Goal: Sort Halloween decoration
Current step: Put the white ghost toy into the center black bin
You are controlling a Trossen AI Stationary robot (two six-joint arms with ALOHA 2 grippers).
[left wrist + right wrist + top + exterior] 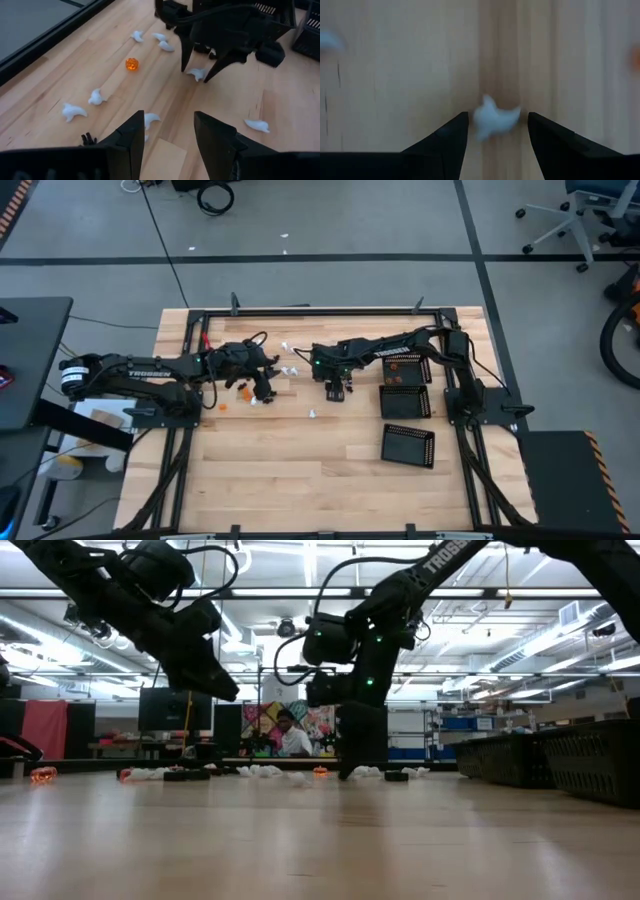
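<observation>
Small white pieces of the Halloween decoration (75, 111) lie scattered on the wooden table, along with an orange one (131, 64) and a tiny black one (88, 138). My right gripper (497, 116) points steeply down near the table's middle (335, 393). It is open, and its fingers stand on either side of one white piece (492, 120) that lies on the wood, with a gap on each side. My left gripper (167, 132) (263, 390) is open and slants down above the table, left of the right gripper, holding nothing.
Three black perforated trays (405, 402) lie on the table's right part, under and beside the right arm. More orange pieces (243, 390) lie near the left gripper. A black frame (300, 310) runs round the table. The near half of the table is bare wood except for one tray at its right.
</observation>
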